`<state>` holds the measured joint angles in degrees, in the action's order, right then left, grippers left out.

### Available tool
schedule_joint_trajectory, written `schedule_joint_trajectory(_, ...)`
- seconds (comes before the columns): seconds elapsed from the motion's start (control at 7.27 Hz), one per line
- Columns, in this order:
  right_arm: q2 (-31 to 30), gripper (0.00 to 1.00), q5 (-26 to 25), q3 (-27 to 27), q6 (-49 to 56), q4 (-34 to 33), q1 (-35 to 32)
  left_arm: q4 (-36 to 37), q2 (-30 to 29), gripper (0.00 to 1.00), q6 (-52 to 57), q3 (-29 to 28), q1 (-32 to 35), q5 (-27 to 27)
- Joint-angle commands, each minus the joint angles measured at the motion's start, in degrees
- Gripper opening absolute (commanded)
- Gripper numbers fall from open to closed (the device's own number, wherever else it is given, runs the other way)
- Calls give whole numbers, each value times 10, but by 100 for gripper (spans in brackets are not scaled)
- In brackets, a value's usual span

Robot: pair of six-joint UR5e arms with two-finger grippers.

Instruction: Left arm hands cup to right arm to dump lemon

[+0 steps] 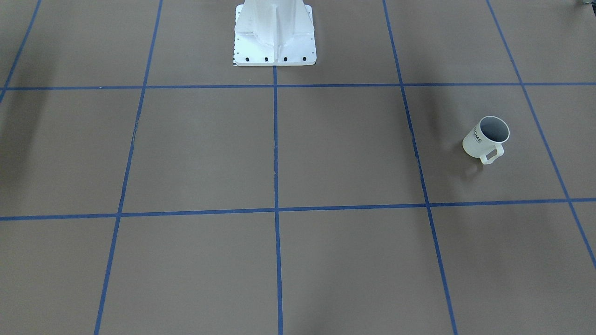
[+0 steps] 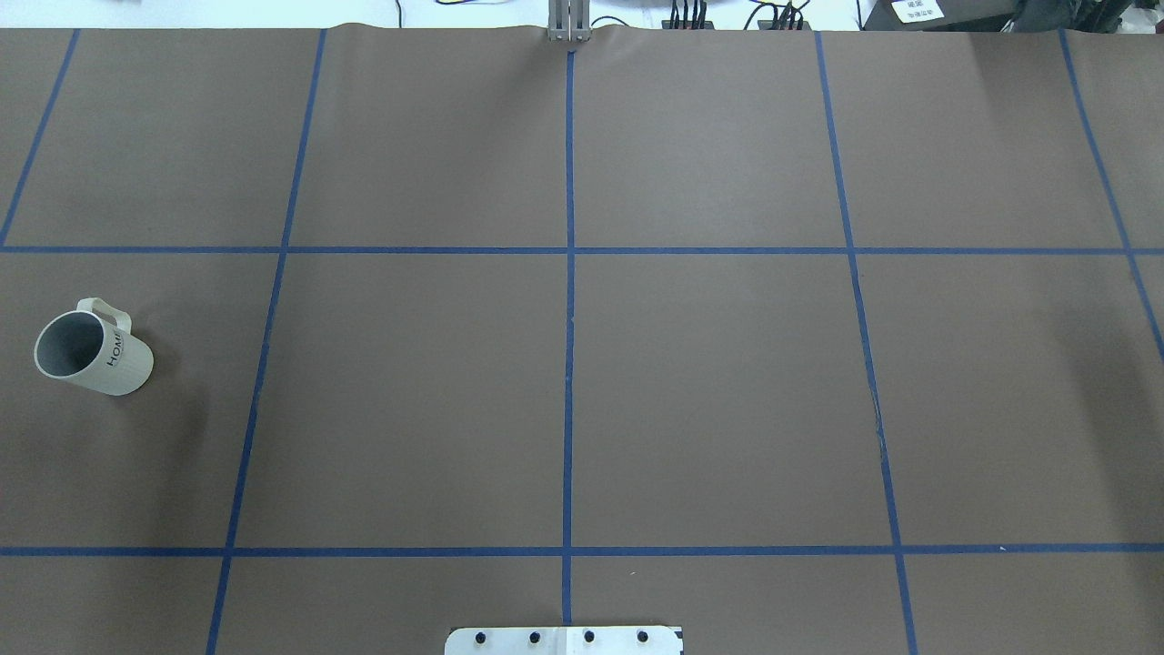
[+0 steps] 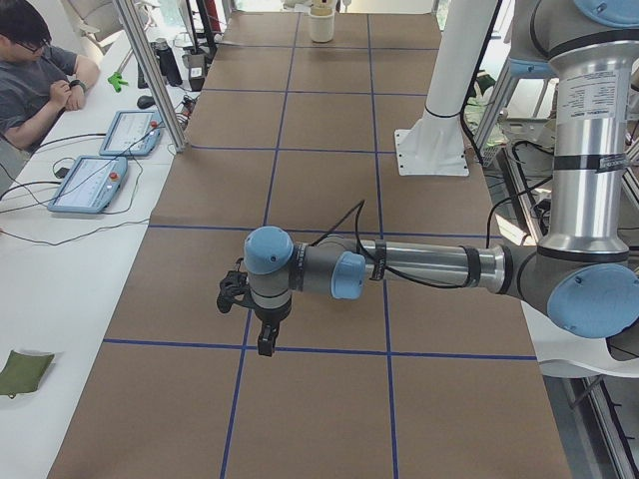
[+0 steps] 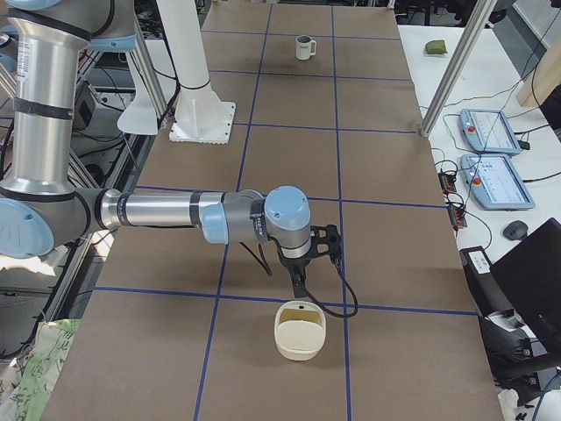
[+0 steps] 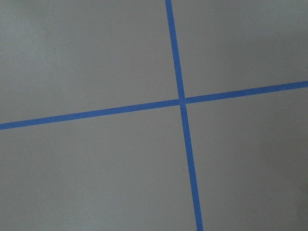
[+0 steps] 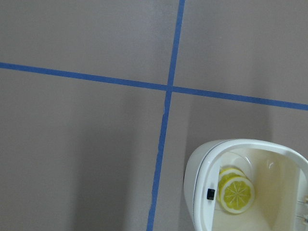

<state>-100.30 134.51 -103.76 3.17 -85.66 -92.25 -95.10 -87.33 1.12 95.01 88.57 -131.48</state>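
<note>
The cream cup (image 1: 484,137) with "HOME" lettering stands upright on the robot's left side of the table, handle pointing away from the robot. It also shows in the overhead view (image 2: 91,353) and far off in the right side view (image 4: 304,47). Its inside shows only dark grey. Two lemon slices (image 6: 237,193) lie in a cream bin (image 6: 202,163). My left gripper (image 3: 266,344) hangs over the table, fingers down; I cannot tell whether it is open or shut. My right gripper (image 4: 301,285) hangs just behind the bin (image 4: 301,331); I cannot tell its state either.
The white robot pedestal (image 1: 274,37) stands at the table's robot side. Blue tape lines (image 2: 568,273) grid the brown table. An operator (image 3: 40,70) sits at a side table with tablets (image 3: 90,185). Metal posts (image 4: 456,61) stand at the table's edge.
</note>
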Motion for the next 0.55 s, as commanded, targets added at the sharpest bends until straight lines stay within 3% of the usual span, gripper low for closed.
schedule_joint_trajectory(0.0,-5,100,16,0,-1,-7,1,0,0,100,-1,0,-1,0)
schedule_joint_trajectory(0.41,-8,100,22,-7,-2,-26,10,0,4,100,-1,0,0,0)
